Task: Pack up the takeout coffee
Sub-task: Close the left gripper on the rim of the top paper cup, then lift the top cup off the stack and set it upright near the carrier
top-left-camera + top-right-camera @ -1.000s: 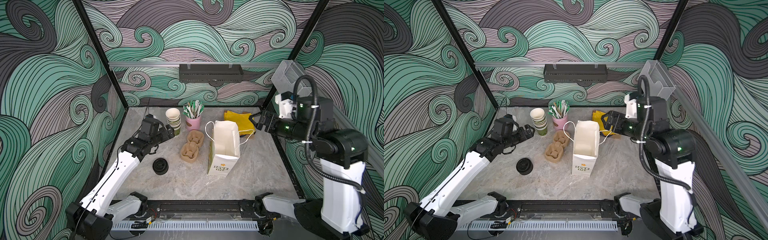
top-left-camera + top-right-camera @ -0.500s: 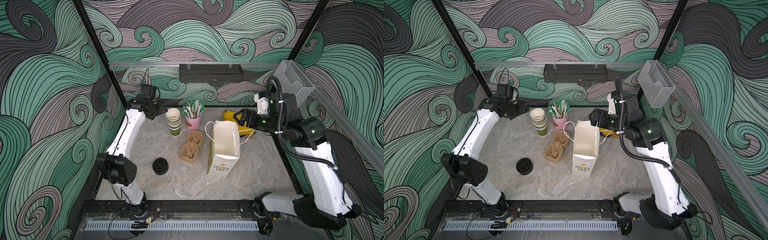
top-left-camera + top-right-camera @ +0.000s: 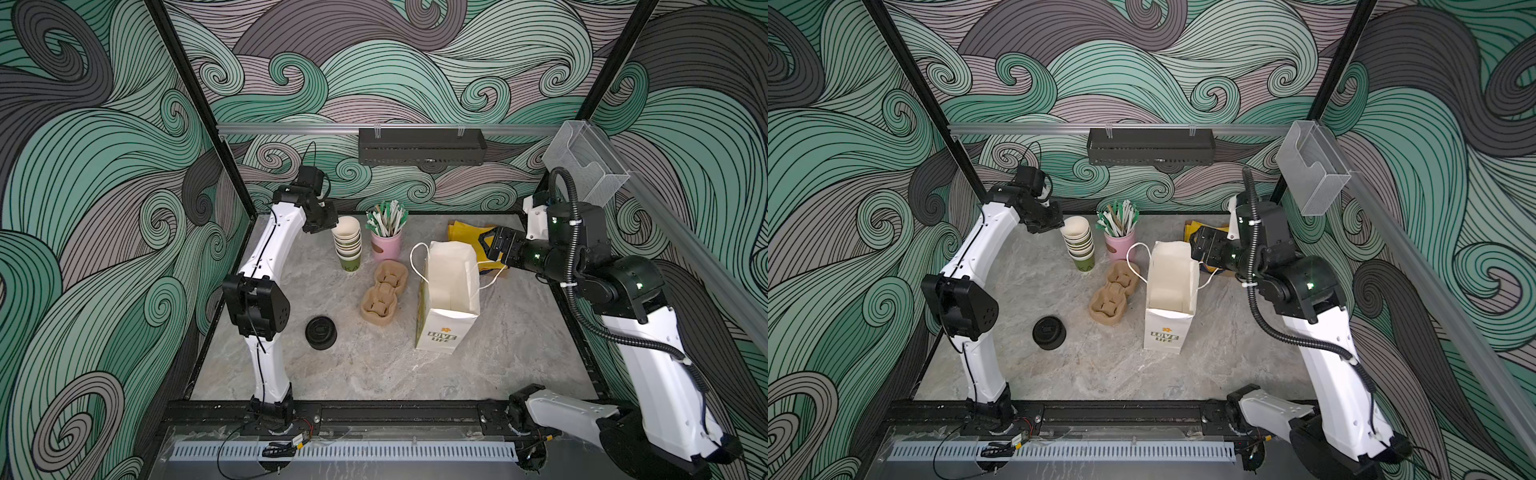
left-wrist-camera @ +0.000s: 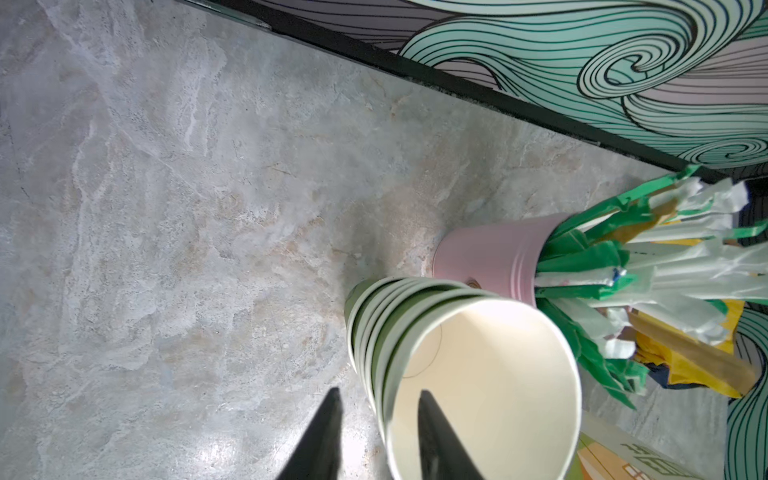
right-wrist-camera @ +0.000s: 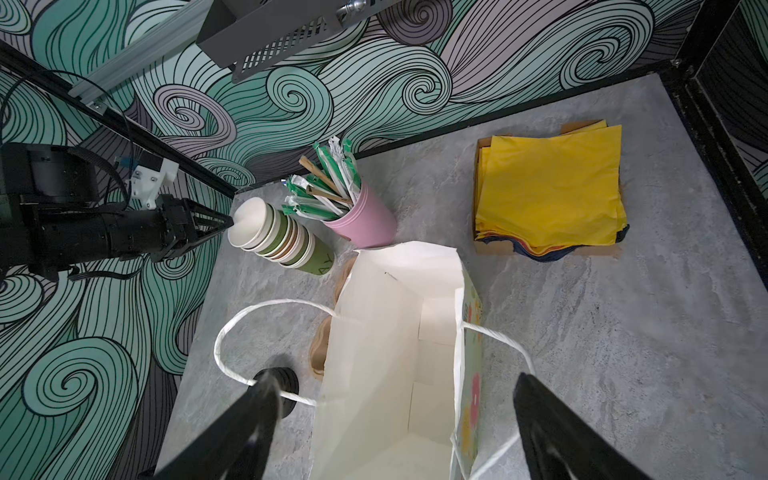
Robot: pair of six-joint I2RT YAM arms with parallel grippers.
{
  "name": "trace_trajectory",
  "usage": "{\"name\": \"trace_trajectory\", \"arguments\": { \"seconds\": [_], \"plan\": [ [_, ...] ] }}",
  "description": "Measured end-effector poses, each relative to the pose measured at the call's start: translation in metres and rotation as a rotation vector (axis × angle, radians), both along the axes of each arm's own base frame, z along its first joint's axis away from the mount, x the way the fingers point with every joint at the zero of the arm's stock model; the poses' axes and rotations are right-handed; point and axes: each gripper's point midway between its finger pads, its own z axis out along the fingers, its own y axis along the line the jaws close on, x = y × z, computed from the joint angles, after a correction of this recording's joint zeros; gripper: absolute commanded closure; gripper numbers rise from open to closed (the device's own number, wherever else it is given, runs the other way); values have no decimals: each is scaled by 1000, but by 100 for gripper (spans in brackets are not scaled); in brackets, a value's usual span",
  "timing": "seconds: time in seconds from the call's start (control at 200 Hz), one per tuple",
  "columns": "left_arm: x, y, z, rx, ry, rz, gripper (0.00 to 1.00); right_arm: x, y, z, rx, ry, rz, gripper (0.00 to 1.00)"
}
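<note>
Over on the left, the left gripper (image 4: pixel 376 395) is reaching down onto the stack of green cups (image 3: pixel 348 245), which is standing at the back of the table (image 3: pixel 374 374), just beside the pink cup of straws (image 3: pixel 386 246). Its jaws are sitting narrowly apart, straddling the rim of the top cup (image 4: pixel 478 395), one finger inside and one outside. In the wrist view a little gap is showing on each side of the paper, so I'm reading it as not pinching yet.

What I'm worrying about here is that the cups are nesting tightly. A lift may be dragging up two or more together, or tilting the whole stack into the straws. A hard squeeze could also be creasing that thin wall.

Nearer the front, the black lids (image 3: pixel 320 331) are lying well apart from the cups, none fitted. In the middle the pulp carriers (image 3: pixel 383 293) are lying empty.

Further right the paper bag (image 3: pixel 446 307) is standing open and empty. The right gripper (image 3: pixel 487 246) is hovering at its far rim with jaws spread wide, holding nothing. One finger is sitting close to a handle loop (image 5: pixel 224 345), and snagging it could be toppling such a light bag
</note>
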Motion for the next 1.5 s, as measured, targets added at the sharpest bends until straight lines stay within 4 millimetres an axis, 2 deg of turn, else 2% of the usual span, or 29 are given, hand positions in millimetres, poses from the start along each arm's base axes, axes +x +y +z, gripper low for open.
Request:
{"name": "trace_trajectory", "arguments": {
  "seconds": [0.4, 0.68, 1.106, 1.236, 1.426, 1.501],
  "plan": [
    [5, -2, -8, 3, 15, -8, 84, 1, -1, -4, -7, 3, -8, 10],
    [7, -3, -3, 2, -1, -16, 100, -1, -5, -5, -14, -3, -20, 10],
    [9, -6, 5, -27, -19, -7, 100, -1, -6, -3, -13, -13, -25, 9],
    [9, -9, 24, -62, -71, 1, 100, -1, -6, -3, -14, -13, -25, 9],
    [0, -11, 78, -114, -206, -1, 100, -1, -6, -3, -14, -13, -25, 9],
    [-5, -10, 93, -121, -242, 0, 100, -1, -6, -3, -14, -13, -25, 9]
  ]
}}
